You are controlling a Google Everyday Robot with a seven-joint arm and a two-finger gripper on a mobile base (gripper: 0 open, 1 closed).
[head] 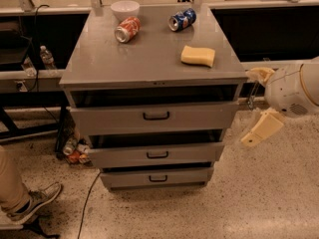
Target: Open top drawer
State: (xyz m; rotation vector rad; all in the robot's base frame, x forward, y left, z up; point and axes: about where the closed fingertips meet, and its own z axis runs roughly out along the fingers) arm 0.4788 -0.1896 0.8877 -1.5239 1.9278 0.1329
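The top drawer (199,118) sits centre-frame beneath the tabletop (149,59); the claw (260,129), spread wide open, hangs off its 3 o'clock; best to travel toward 9 o'clock, grip the handle (156,116) squarely, pull straight out.

Robot arm's in at the right edge, approx mid-height: fat white rounded wrist housing (294,88) w/ a cream two-finger gripper (249,108) at its front, aimed left. Fingers spread wide apart: upper cream finger (259,74) short & roughly level, lower cream finger (261,128) longer, angling down-left. Gripper hangs in free air, touching nothing.
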